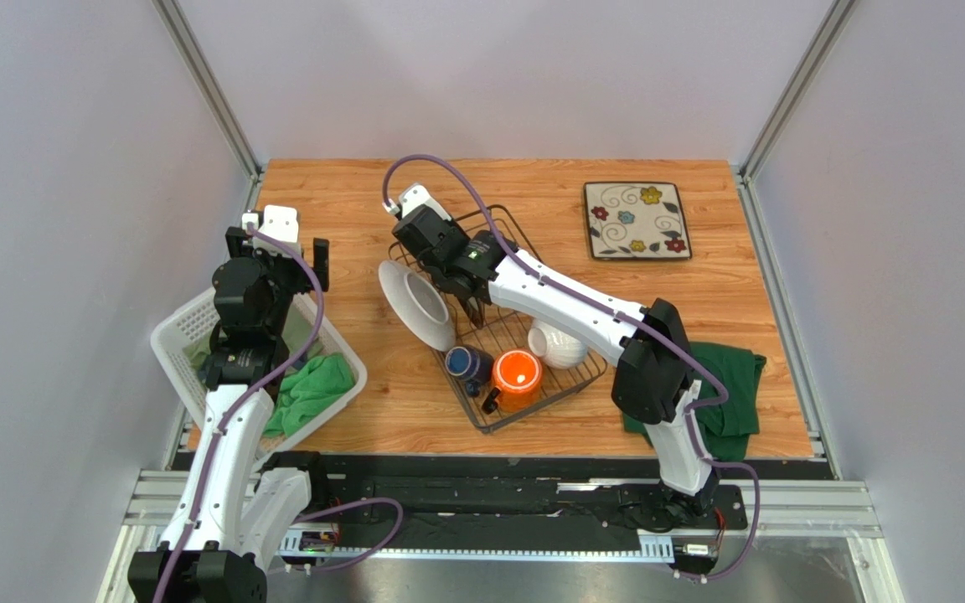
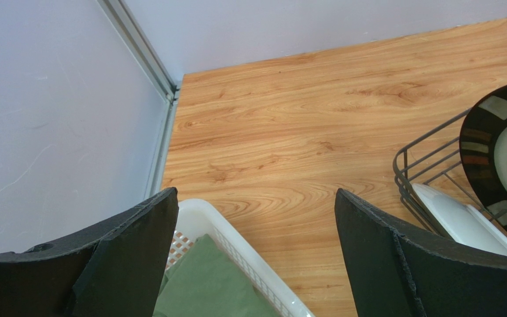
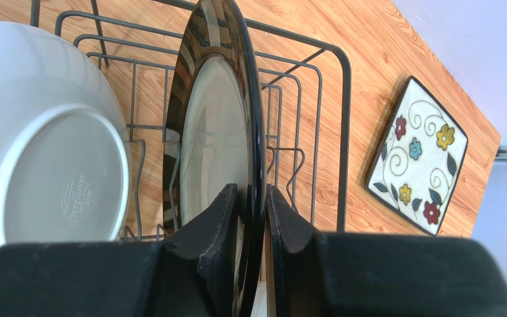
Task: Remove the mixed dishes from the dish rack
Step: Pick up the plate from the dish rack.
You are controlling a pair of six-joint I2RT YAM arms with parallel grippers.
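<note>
My right pincer [image 3: 253,214]: clenched on the rim of the dark-rimmed plate [image 3: 213,125], which stands upright in the dish rack [image 3: 344,132]. The square floral plate [image 3: 418,158]: lying flat, two o'clock from rack. My left pincer [image 2: 256,231]: released.

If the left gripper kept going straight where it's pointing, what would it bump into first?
Probably the back wall, well past the rim of the white basket. The open left gripper aims at the back wall; the dish rack sits off to the right, outside that line. Depth is hard to judge.
</note>
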